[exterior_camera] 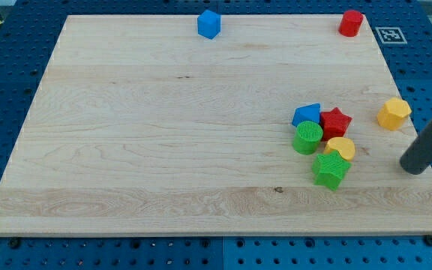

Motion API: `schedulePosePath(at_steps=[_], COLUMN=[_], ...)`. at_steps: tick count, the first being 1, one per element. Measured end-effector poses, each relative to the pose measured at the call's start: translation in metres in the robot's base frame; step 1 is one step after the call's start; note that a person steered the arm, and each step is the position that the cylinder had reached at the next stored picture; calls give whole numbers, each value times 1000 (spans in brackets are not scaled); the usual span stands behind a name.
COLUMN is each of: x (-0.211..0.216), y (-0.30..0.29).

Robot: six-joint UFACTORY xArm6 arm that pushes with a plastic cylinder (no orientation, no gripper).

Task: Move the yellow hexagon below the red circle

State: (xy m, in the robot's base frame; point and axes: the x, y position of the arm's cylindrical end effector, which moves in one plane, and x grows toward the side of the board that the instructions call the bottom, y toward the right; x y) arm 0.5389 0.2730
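The yellow hexagon (393, 113) lies near the board's right edge, at mid height. The red circle (351, 22) stands at the view's top right corner of the board, well above the hexagon and a little to its left. My tip (412, 167) is at the right edge of the board, below and slightly right of the yellow hexagon, apart from it. The dark rod rises from the tip toward the view's right.
A cluster sits left of the hexagon: a blue block (307, 115), a red star (335, 121), a green circle (307, 138), a yellow block (340, 148), a green star (330, 170). A blue cube (209, 24) is at the top centre. The wooden board (163, 135) lies on a blue pegboard.
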Motion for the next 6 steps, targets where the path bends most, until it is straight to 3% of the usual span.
schedulePosePath(at_steps=[6], x=[-140], y=[-19])
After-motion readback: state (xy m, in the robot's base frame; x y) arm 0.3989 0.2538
